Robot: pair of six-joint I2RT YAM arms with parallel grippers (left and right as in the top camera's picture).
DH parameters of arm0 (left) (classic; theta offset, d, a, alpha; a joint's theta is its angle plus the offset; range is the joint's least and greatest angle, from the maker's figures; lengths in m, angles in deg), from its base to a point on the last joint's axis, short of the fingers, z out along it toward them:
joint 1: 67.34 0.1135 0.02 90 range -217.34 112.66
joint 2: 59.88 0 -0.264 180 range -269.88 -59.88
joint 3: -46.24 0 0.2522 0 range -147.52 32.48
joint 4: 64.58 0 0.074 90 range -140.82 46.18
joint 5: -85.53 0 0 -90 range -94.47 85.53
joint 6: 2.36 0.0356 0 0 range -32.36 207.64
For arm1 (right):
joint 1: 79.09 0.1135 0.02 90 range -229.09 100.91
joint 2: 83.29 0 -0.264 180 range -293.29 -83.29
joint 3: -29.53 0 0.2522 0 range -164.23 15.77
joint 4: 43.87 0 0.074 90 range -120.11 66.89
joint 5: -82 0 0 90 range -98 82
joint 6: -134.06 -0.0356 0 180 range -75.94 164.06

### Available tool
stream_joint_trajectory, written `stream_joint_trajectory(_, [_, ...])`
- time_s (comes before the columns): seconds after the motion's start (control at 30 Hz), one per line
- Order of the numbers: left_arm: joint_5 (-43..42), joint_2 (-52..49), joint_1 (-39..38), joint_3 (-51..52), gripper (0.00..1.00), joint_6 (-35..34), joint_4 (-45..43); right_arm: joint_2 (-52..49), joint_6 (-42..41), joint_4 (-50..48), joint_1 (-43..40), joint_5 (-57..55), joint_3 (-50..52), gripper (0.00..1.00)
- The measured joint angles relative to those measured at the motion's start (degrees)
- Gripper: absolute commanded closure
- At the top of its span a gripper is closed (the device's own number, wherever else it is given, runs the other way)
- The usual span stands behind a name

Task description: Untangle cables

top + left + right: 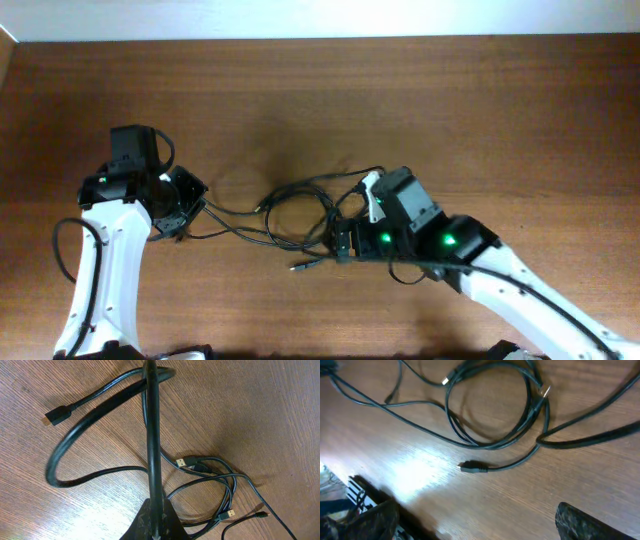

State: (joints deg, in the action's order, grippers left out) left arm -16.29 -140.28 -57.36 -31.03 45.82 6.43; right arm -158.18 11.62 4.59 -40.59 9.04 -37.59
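Tools first: found the left tool (pixel 155 510) drawn together, apparently clamped on one strand of the cables (pixel 485 446), with that strand curving in a slack loop by the fingertips. Found the right tool (pixel 475 522) spread wide with nothing between its fingers, hovering just short of the tangle. Located the cables mid-tabletop (pixel 450 110), between the two arms (pixel 110 270), looped loosely over one another in a rough ring with several ends trailing out. Judged them light, limp and smooth-skinned: likely to sag and drag neighbours along when lifted, and to slide through a loose pinch. Rated the small plugs the surest handholds, being rigid and wider than the cord. Singled out the dark plug (pixel 470 466), lying free on bare wood nearest the right tool, and the metal-tipped plug (pixel 545 391) at the ring's rim, though crowded by crossing strands. Noted ample bare wood beyond and to both sides for drawing ends outward. Saw the far edge (pixel 320 40) well apart from the tangle, and the near side taken up by the arms themselves.
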Motion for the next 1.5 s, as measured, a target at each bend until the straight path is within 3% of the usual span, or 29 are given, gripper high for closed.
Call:
stream_joint_trajectory(0.1, [0.0, -0.1, 0.0, 0.0, 1.0, -0.2, 0.1, -8.1, 1.2, -5.4, 0.2, 5.7, 0.1, 0.01])
stream_joint_trajectory(0.2, [0.0, -0.1, 0.0, 0.0, 1.0, -0.2, 0.0, -11.9, 24.0, -11.1, 6.8, 10.6, 0.1, 0.01])
stream_joint_trajectory(0.33, [-0.1, -0.1, 0.0, 0.0, 1.0, -0.2, 0.5, -19.2, 36.8, -22.1, 9.9, -0.4, 0.1, 0.01])
stream_joint_trajectory(0.43, [-0.2, -0.1, 0.0, 0.0, 1.0, -0.2, 0.6, -23.5, 39.7, -28.4, 9.9, -1.8, 0.2, 0.0])
stream_joint_trajectory(0.53, [-0.2, -0.1, 0.0, 0.0, 0.98, -0.2, 0.6, -27.6, 45.0, -31.0, 9.9, -2.3, 0.2, 0.08])
stream_joint_trajectory(0.6, [-0.2, -0.1, 0.0, 0.0, 0.97, -0.2, 0.6, -27.7, 46.5, -32.9, 9.9, -2.2, 0.2, 0.2])
stream_joint_trajectory(0.67, [-0.7, -0.1, 0.0, 0.0, 0.97, -0.3, 0.6, -27.7, 46.6, -33.3, 9.9, -2.3, 0.2, 0.2])
stream_joint_trajectory(0.77, [-1.6, -0.1, 0.0, 0.0, 0.93, -0.4, 0.8, -30.1, 46.8, -33.5, 9.9, -0.2, 0.2, 0.46])
stream_joint_trajectory(0.8, [-1.7, -0.1, 0.0, 0.0, 0.92, -0.4, 0.8, -30.3, 47.1, -33.7, 10.0, 0.2, 0.2, 0.63])
stream_joint_trajectory(0.83, [-1.7, -0.1, 0.0, 0.0, 0.91, -0.5, 0.8, -30.3, 47.5, -34.0, 10.0, 0.4, 0.2, 0.87])
stream_joint_trajectory(0.87, [-1.7, -0.1, 0.0, 0.0, 0.92, -0.7, 0.9, -30.3, 47.5, -33.9, 10.0, 0.5, 0.2, 0.96])
stream_joint_trajectory(0.93, [-1.7, -0.1, 0.0, 0.0, 0.91, -0.7, 1.6, -30.3, 47.5, -33.9, 10.0, 0.3, 0.2, 0.96])
stream_joint_trajectory(1.03, [-1.8, -0.1, 0.0, 0.0, 0.64, -0.9, 1.7, -30.3, 47.5, -34.0, 10.0, 0.4, 0.2, 0.96])
stream_joint_trajectory(1.13, [-1.9, -0.1, 0.0, 0.0, 0.01, -1.0, 1.7, -29.6, 47.5, -34.0, 10.0, 0.3, 0.2, 0.96])
stream_joint_trajectory(1.3, [-1.9, -0.1, 0.0, 0.0, 0.01, -1.2, 3.0, -10.5, 46.1, -33.4, 9.6, -5.7, 0.1, 0.96])
stream_joint_trajectory(1.43, [-6.0, -0.1, 0.0, 0.0, 0.01, 8.2, 3.3, 7.4, 46.0, -30.8, 9.6, -19.0, 0.1, 0.96])
stream_joint_trajectory(1.5, [-9.8, -0.1, 0.0, 0.0, 0.01, 12.1, 2.9, 10.9, 46.0, -27.8, 9.6, -21.6, 0.1, 0.96])
